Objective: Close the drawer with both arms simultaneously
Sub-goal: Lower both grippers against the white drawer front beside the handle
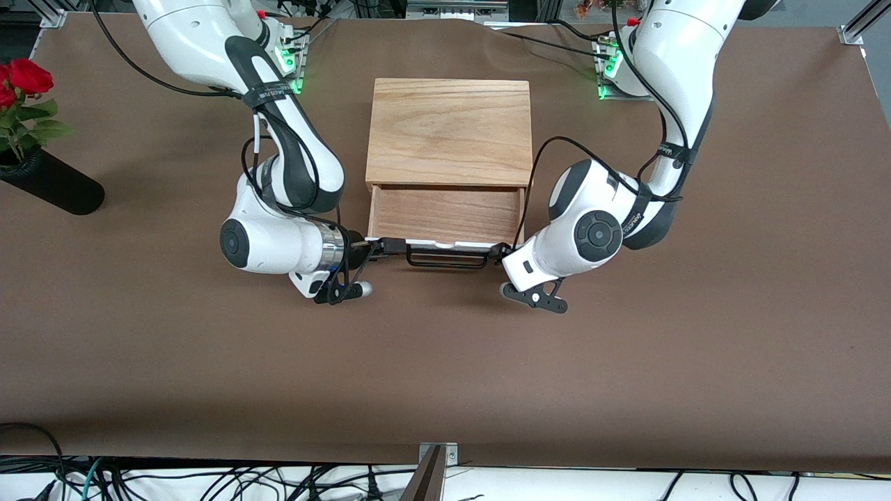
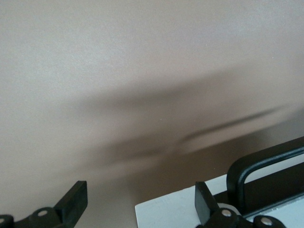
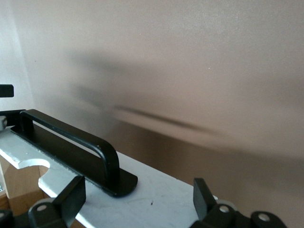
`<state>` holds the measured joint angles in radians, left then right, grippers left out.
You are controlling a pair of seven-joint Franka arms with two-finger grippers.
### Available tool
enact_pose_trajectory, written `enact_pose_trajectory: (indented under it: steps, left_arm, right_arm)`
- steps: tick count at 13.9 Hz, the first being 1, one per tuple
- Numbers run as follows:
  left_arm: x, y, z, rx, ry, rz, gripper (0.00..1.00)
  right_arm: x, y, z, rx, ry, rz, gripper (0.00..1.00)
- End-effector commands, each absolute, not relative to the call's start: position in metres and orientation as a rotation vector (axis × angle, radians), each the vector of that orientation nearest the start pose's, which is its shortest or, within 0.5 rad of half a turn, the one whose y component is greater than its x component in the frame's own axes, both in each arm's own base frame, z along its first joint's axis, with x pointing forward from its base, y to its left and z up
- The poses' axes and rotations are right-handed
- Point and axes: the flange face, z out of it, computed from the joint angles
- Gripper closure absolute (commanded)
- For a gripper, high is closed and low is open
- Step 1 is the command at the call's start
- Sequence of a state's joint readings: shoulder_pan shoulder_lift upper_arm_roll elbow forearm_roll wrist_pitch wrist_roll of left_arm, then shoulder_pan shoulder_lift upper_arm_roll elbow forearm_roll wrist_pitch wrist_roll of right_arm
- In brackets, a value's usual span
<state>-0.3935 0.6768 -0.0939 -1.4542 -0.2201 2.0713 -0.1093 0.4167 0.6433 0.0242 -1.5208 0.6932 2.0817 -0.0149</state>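
Drawer (image 1: 445, 216) half pulled out of oak box (image 1: 449, 132), mid-tabletop (image 1: 626, 362). Left pincer (image 2: 141, 202) spread at the white front panel's end toward the left arm. Right pincer (image 3: 137, 199) spread at the other end, straddling the panel beside the black handle (image 3: 71, 142).

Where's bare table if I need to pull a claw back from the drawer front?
Bare table runs from the handle toward the front camera. It's crowded at the drawer front: right claw and left claw, both open, sit at its two ends. A vase stands at the right arm's end.
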Motion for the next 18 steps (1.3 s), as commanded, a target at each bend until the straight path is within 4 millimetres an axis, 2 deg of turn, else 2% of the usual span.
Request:
enact_pose_trajectory:
  steps: [1,11,17,18]
  left_arm:
    - [0.619,-0.344,0.278,-3.33,0.434,0.298,0.0]
    - [0.608,-0.339,0.27,-3.296,0.436,0.421,0.0]
    - [0.599,-0.339,0.27,-3.267,0.435,0.52,0.0]
    - [0.598,-0.339,0.27,-3.263,0.429,0.533,0.0]
  right_arm:
    - [0.618,0.331,0.281,-2.555,-0.107,0.297,0.0]
    - [0.603,0.346,0.273,-2.556,-0.134,0.357,0.0]
    - [0.574,0.357,0.253,-2.561,-0.147,0.498,0.0]
    - [0.572,0.361,0.255,-2.565,-0.129,0.505,0.0]
